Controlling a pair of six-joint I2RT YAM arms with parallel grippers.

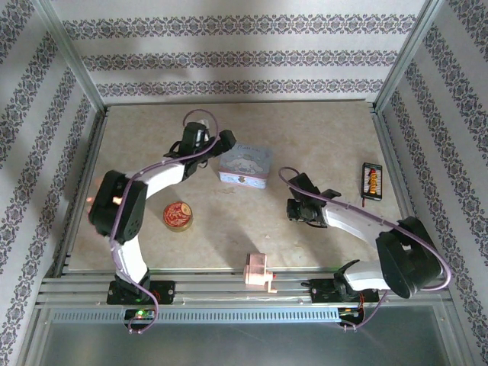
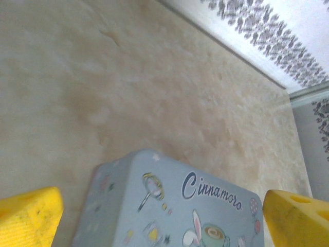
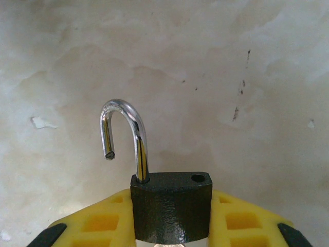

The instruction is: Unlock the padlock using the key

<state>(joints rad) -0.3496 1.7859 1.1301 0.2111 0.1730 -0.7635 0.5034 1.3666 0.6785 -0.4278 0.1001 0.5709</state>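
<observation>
- Beige marbled tabletop [image 1: 320,137] lies under both my arms, closed in by walls with bands of dark floral wallpaper [image 1: 229,59].
- My right gripper [image 3: 171,229] is closed on the padlock [image 3: 171,206]. The yellow fingers [image 3: 97,224] press the dark, pebbled body from both sides.
- The padlock stands upright in that grip. Its silver shackle [image 3: 123,128] is open: one leg sits in the body, and the free end hangs in the air to the left, clear of the empty hole [image 3: 198,178] at the body's top right.
- From above, this right gripper [image 1: 293,210] sits over bare table right of the middle, well apart from everything else.
- My left gripper [image 2: 162,221] is spread wide and holds nothing. One yellow finger [image 2: 28,216] shows at each bottom corner of my wrist view.
- Between those fingers and lower down is the lid of the pale blue Cinnamoroll tin [image 2: 169,206]. I cannot tell whether I touch it.
- From above, the left gripper [image 1: 221,145] is at the far left corner of the tin [image 1: 246,165], which lies midway between left and right, towards the far side.
- A round red and gold tin [image 1: 178,216] sits left of the centre, near my left arm.
- A pink plastic block [image 1: 257,271] rests at the near edge, between my two bases.
- A small black tray with orange pieces [image 1: 370,181] lies close to the right wall.
</observation>
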